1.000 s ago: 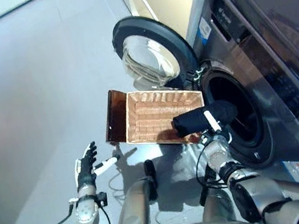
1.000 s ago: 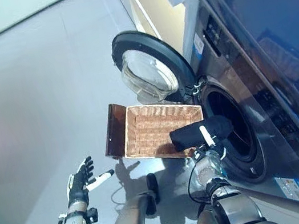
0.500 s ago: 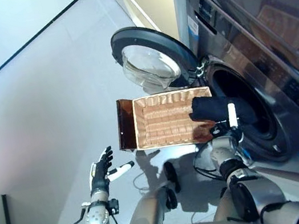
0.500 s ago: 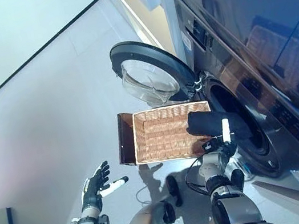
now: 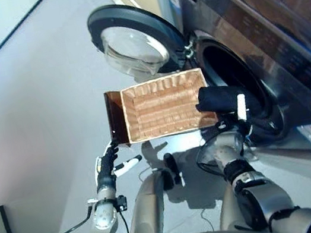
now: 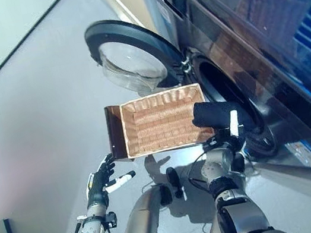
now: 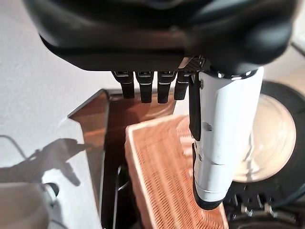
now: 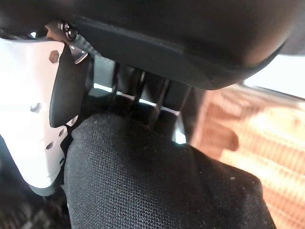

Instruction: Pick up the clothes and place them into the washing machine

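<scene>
My right hand (image 5: 236, 121) is shut on a black garment (image 5: 218, 98), its white-covered thumb (image 8: 33, 119) pressing the cloth (image 8: 157, 181) against the fingers (image 8: 143, 86) behind it. The garment hangs over the near right corner of the wicker basket (image 5: 129, 118), just in front of the washing machine's dark drum opening (image 5: 238, 80). The machine's round door (image 5: 130, 42) stands swung open beyond the basket. My left hand (image 5: 107, 167) hovers open over the floor near the basket's left end, fingers (image 7: 147, 86) straight and holding nothing.
The basket (image 7: 162, 171) looks bare inside and has a brown panel at its left end. The machine's dark front (image 6: 261, 31) runs along the right. Grey floor (image 5: 34, 113) stretches to the left, with a pale wall beyond it.
The whole picture has shifted with the camera. My right hand keeps hold of the black garment by the drum mouth. The left hand stays open over the floor.
</scene>
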Controlling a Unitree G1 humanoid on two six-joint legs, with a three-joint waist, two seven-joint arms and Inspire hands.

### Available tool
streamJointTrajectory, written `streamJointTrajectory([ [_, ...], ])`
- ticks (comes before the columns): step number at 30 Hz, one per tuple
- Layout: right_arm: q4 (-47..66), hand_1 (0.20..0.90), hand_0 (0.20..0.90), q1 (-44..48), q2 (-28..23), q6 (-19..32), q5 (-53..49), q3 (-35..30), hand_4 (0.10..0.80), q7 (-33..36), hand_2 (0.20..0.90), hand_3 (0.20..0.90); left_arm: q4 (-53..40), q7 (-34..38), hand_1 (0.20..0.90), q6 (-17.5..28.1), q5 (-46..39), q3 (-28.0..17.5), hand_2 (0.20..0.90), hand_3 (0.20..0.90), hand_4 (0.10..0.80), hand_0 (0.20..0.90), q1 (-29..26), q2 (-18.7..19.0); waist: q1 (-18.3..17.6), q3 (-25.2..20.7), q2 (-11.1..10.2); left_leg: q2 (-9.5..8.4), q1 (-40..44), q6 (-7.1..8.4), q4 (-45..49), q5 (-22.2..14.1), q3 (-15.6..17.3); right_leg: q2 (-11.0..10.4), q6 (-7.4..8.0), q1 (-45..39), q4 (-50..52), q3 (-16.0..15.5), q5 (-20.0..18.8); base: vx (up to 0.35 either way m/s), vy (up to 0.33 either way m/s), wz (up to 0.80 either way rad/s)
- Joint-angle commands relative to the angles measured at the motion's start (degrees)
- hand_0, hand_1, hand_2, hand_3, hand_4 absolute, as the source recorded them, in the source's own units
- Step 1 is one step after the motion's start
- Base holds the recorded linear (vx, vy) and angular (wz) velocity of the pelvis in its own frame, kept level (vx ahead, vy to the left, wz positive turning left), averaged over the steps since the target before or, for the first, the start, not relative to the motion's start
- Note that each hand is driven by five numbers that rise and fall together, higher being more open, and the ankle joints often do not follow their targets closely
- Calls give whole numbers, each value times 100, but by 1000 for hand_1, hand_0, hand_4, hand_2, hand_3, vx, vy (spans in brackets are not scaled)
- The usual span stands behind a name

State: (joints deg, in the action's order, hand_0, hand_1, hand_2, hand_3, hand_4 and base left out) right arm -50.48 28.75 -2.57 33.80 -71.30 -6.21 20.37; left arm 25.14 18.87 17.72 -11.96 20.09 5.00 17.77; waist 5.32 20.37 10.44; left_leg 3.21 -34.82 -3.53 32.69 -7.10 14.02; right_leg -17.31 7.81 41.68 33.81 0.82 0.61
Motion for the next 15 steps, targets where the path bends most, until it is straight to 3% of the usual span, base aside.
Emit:
streamJointTrajectory([
  [1,685,200,200,221,73,379,253,307,300,-129,200,200,-636,394,900,378,95,-519,900,900,800,900,92,249,32,-133,91,176,-315,421,480,-706,-332,204,-407,-181,417,-249,1073,16,-23,8],
  [9,636,200,200,399,164,445,134,422,300,-210,200,200,-738,445,900,447,-10,-673,900,900,800,900,253,187,95,-130,146,160,-370,434,436,-707,-400,280,-478,-133,508,-317,1205,8,-10,2],
  [13,573,200,200,1233,-396,543,203,-16,300,-71,200,200,-878,367,900,570,-63,-680,900,900,800,900,369,296,233,-164,325,51,-442,465,173,-509,-457,290,-485,-105,377,-354,1175,-26,-18,16],
  [15,258,200,200,1943,-1031,588,257,-278,300,113,200,200,-868,330,900,620,-78,-635,900,900,800,900,328,409,367,-231,450,-29,-472,483,-59,-330,-526,264,-476,-52,326,-404,1171,-29,-13,13],
])
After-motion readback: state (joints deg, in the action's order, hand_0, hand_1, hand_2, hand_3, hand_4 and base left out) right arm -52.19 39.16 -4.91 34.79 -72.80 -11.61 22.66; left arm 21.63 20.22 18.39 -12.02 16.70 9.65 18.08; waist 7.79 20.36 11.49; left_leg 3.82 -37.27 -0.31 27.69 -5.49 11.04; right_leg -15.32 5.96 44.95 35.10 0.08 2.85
